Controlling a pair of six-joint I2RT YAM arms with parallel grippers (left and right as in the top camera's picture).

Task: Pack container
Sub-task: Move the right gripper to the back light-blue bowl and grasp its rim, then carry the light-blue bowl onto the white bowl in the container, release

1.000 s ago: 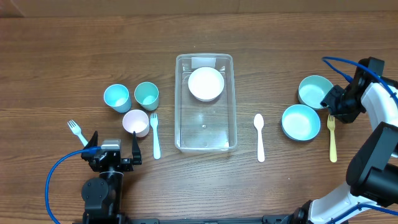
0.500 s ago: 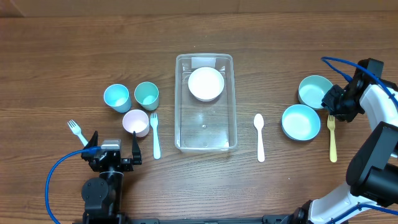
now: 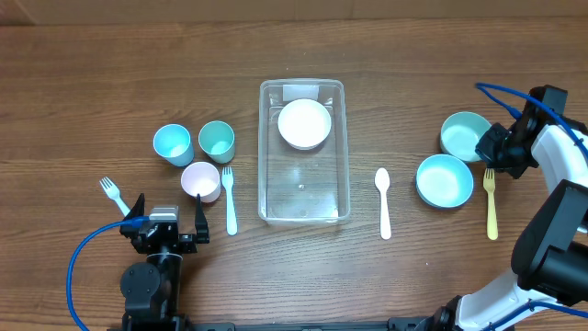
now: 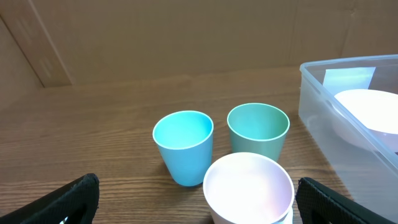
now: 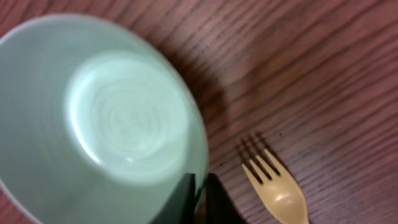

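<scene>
The clear rectangular container [image 3: 304,198] sits mid-table with a white bowl [image 3: 304,123] in its far end; its corner shows in the left wrist view [image 4: 348,124]. My right gripper [image 3: 490,147] is shut on the rim of the pale green bowl [image 3: 462,134], seen close in the right wrist view [image 5: 106,118] with my fingers [image 5: 200,196] pinching its edge. A light-blue bowl [image 3: 445,180] lies next to it. My left gripper [image 3: 165,230] is open and empty near the front edge, on the near side of the pink cup [image 4: 249,190].
Blue cup [image 3: 172,144] and green cup [image 3: 217,141] stand left of the container. A blue fork [image 3: 229,200], a white fork [image 3: 114,195], a white spoon [image 3: 383,202] and a yellow fork [image 3: 491,202] lie on the wooden table.
</scene>
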